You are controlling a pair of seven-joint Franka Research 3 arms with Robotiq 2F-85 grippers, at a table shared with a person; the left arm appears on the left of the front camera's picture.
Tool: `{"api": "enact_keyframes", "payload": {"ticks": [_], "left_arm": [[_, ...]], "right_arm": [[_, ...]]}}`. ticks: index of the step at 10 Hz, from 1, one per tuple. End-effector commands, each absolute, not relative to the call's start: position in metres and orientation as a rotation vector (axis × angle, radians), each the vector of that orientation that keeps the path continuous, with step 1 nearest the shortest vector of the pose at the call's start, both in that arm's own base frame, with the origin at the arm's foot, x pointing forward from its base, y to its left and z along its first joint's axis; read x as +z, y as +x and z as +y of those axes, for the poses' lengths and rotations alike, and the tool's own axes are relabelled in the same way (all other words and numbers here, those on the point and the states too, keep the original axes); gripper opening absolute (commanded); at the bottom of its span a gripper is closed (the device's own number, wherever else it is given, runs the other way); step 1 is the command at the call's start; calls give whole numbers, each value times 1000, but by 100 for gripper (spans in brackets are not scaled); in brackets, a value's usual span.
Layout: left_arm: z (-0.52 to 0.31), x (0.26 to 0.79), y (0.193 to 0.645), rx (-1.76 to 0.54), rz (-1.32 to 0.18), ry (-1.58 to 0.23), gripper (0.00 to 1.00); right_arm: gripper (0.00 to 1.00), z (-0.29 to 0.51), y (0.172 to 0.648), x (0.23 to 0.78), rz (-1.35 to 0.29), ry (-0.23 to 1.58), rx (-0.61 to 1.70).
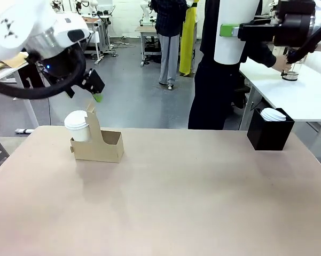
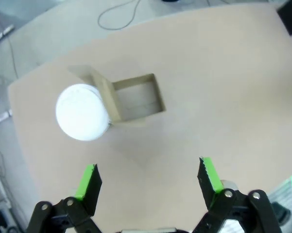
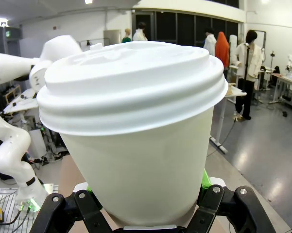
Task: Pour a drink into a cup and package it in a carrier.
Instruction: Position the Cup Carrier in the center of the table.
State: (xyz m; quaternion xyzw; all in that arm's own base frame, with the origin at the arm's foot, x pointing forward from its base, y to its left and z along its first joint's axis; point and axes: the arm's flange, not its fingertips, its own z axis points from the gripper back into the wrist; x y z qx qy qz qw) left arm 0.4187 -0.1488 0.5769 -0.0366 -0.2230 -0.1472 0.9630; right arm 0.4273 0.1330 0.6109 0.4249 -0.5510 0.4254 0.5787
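Grippers: right gripper [image 3: 146, 206] clamped on the lower body of the cup [image 3: 136, 145], a tall white paper cup with a domed lid, carried upright and high above the table's [image 1: 192, 202] far right side; the drink is hidden under the lid. The left gripper [image 2: 148, 172] has its jaws wide apart with nothing between them and hovers above the carrier [image 1: 104, 152]. Carrier: brown cardboard, near the table's far left edge; a shorter lidded cup [image 1: 77, 125] fills the slot left of the handle panel [image 1: 93, 128], and the slot right of it is free. Black box [image 1: 269, 136] of lids: far right, well apart. Handling, as judged: bring the tall cup across level, centre it over the free slot clear of the handle panel, lower it straight and release only once seated; the light carrier may slide, so the left gripper could steady it.
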Motion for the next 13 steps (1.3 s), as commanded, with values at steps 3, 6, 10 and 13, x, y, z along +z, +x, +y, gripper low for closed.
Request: {"api": "enact_keyframes", "payload": {"ticks": [3,6,10,13], "left_arm": [[-149,563,495,-121,-354,-52,100],[-154,532,520,-94,-288,-4,100],[-146,504,530,-53,-255,-25,100],[-150,505,527,-54,-278,-27,0]], "right_arm": [[80,136,428,612,-1316,985,1007],[80,136,428,612,-1316,985,1007],[80,136,428,612,-1316,985,1007],[80,136,428,612,-1316,985,1007]]}}
